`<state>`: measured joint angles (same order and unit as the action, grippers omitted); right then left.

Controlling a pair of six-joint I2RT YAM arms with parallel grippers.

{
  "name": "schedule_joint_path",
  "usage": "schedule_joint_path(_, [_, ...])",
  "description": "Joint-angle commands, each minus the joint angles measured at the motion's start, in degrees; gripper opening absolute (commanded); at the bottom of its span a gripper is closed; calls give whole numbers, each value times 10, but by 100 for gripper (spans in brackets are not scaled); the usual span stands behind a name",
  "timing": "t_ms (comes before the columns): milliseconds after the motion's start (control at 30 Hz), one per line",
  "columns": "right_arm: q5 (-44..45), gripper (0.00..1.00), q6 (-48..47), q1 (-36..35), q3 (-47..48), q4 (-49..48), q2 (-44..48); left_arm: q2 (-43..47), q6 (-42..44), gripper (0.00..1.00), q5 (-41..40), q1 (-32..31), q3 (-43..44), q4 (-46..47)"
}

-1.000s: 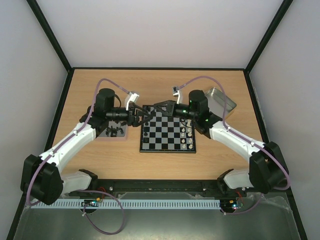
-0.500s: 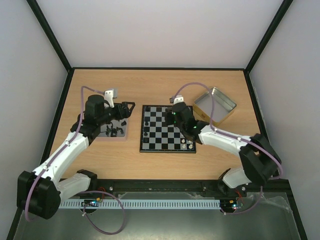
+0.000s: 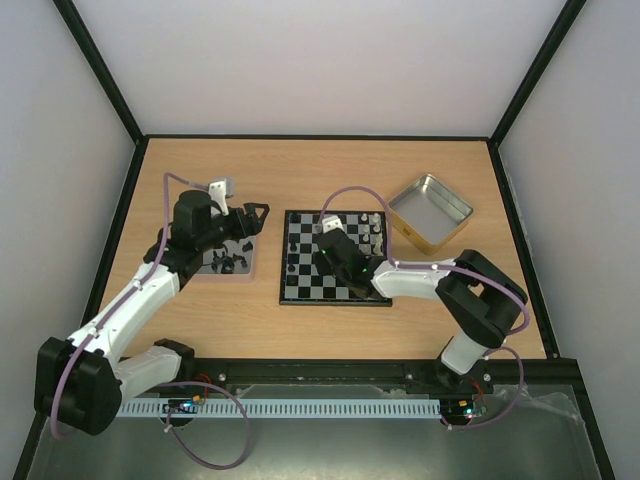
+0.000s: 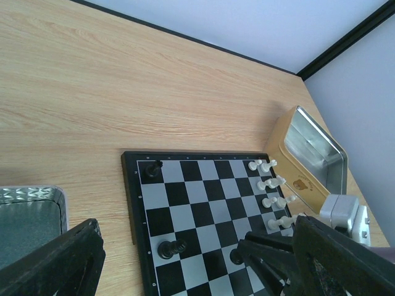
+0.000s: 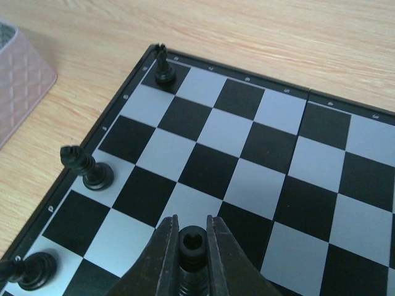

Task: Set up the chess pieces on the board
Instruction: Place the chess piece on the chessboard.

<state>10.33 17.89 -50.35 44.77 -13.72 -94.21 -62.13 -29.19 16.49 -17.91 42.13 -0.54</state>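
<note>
Left arm (image 3: 130,300): reaches forward from its base, wrist raised.
Left gripper (image 3: 252,216): jaws spread wide. You see nothing between the fingers (image 4: 52,262).
Right arm (image 3: 470,300): elbow folded sharply, forearm swung across toward the left arm's side.
Right gripper (image 5: 191,237): tilted downward, jaws drawn narrow. You see a black chess piece (image 5: 191,245) seated between the fingertips, pads against both its sides.

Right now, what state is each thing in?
Left tool: open, empty.
Right tool: closed on a tiny black chess piece.
Small black-and-silver checked chessboard: partly set.
Gold-walled metal tin: open, looks empty.
Shiny rectangular metal tray: holds loose black pieces.
</note>
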Motion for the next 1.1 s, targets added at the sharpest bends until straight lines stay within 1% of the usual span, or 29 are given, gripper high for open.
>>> schedule_joint_path(0, [-11, 17, -12, -2, -12, -18, -5, -9, -4, 85, 0, 5, -6, 16])
schedule_joint_path(167, [-22, 21, -11, -2, -13, -7, -6, -18, -6, 85, 4, 5, -5, 21])
schedule_joint_path(233, [-22, 24, -3, -3, -3, 17, 0, -19, -6, 85, 5, 6, -3, 19])
schedule_joint_path(267, [-20, 28, 4, -3, 6, 26, 5, -19, -6, 85, 4, 6, -2, 17])
schedule_joint_path(400, [-9, 44, 50, 3, 67, 129, 20, -16, -5, 85, 2, 6, 2, 10])
schedule_joint_path(500, [-7, 50, 88, 11, 115, 201, 17, -12, -6, 85, -1, 6, 3, 6])
schedule_joint_path(700, [-24, 52, 136, 20, 171, 293, 0, -7, -7, 86, -4, 7, 3, 1])
schedule_joint_path(900, [-51, 51, 142, 24, 208, 353, -31, 5, -12, 86, -18, 7, 3, -4])
schedule_joint_path(1067, [-72, 46, 132, 24, 234, 377, -60, 9, -14, 86, -22, 8, 2, -6])
